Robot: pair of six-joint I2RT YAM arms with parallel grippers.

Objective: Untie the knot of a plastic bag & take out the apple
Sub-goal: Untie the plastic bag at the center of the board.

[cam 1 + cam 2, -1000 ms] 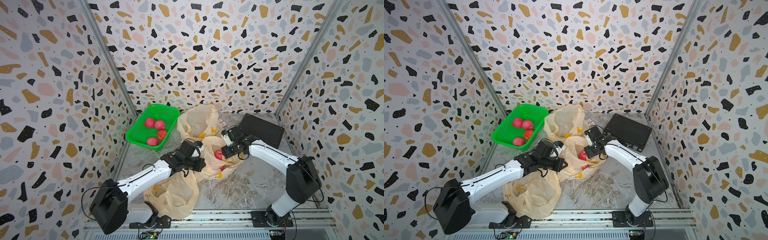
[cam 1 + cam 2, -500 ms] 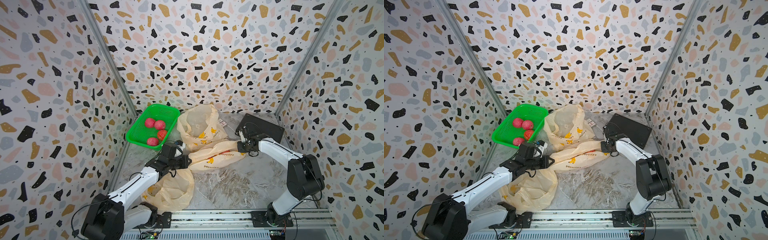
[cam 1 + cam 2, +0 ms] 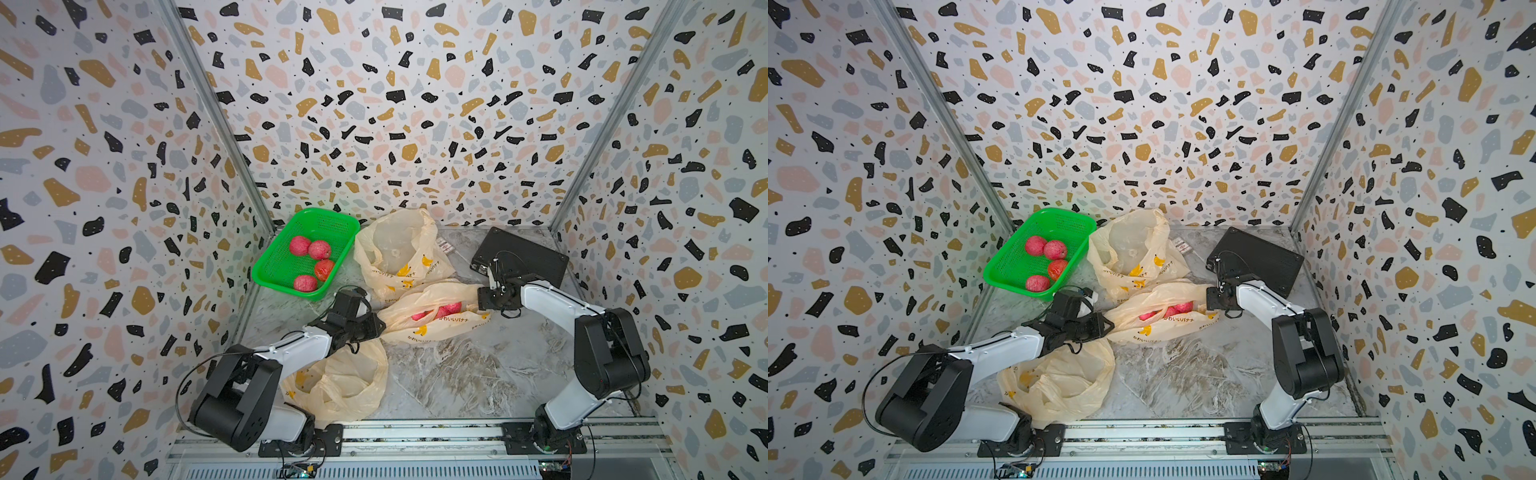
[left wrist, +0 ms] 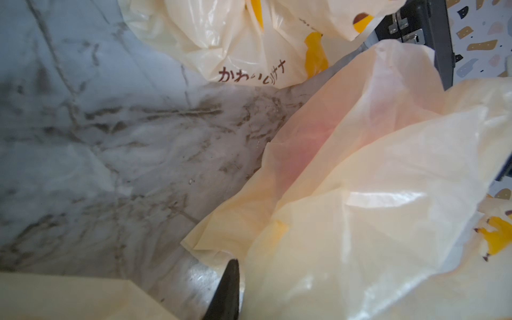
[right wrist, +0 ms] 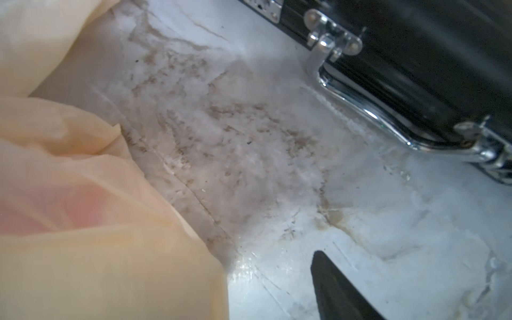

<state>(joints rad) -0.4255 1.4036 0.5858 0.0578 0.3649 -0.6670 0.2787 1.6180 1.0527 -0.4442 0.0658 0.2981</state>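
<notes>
— What could go wrong from here?
— The bag (image 3: pixel 436 326) worries me most. It lies slack mid-counter, strung between my two hands, and the apple (image 3: pixel 450 309) shows red through it towards the right end. I can't tell whether its mouth is tied. If it is and I pull the ends apart, it would likely cinch tighter, or the thin plastic might tear.

— And your hands?
— My right hand (image 3: pixel 481 297) sits at the bag's right end. In the wrist view one finger (image 5: pixel 340 291) stands off to the side with bare counter between it and the plastic, so I read that hand as wide, gripping nothing. My left hand (image 3: pixel 376 326) touches the left end. Only one finger (image 4: pixel 227 291) shows there, just beside the plastic, and I can't tell whether it pinches. If neither hand holds, any tug just drags the bag along.

— And the room?
— Speckled walls (image 3: pixel 415 104) stand on three sides. The counter (image 3: pixel 457 374) is glossy marble, probably slick under plastic. A far bag (image 3: pixel 399 249) and a near bag (image 3: pixel 345 382) could snag. The black case (image 3: pixel 523 257) is just behind my right hand, so I could knock it. The green basket (image 3: pixel 324 224), far left, holds four red fruits (image 3: pixel 320 249).
</notes>
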